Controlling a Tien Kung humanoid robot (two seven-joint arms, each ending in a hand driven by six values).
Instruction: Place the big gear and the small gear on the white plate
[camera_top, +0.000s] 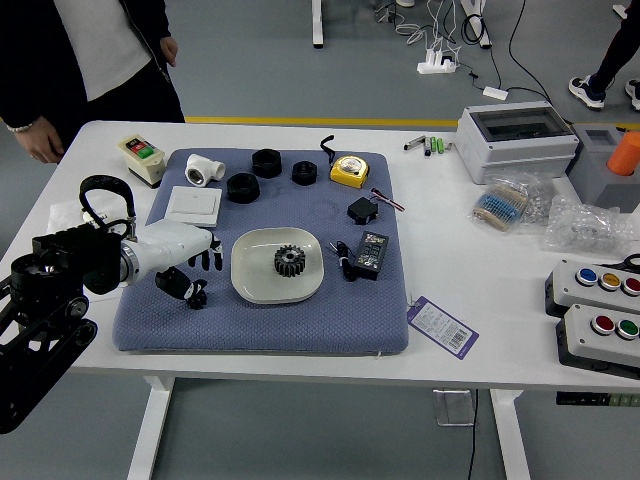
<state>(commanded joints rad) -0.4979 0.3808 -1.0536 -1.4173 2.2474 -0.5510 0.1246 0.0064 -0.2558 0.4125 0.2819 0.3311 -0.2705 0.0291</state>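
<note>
- Dark gear (289, 261) sits face up on the white plate (250, 286), axis upright.
- Left hand (178, 248) opens beside the plate, thumb parted from fingers.

No txt, brand or no. legible anywhere. Clock dirs from centre of white plate (253, 284): approx 4 o'clock, on table (560, 240), purple-edged tag (437, 322) w/ a barcode (459, 337) & lines of print, all too sm. to read. At 3 o'clock, blk box (371, 253) w/ faint pale print nr its far end, also too sm. At approx 1 o'clock, yellow tape measure (349, 172) w/ dk marking on its face, can't make out any wording
</note>
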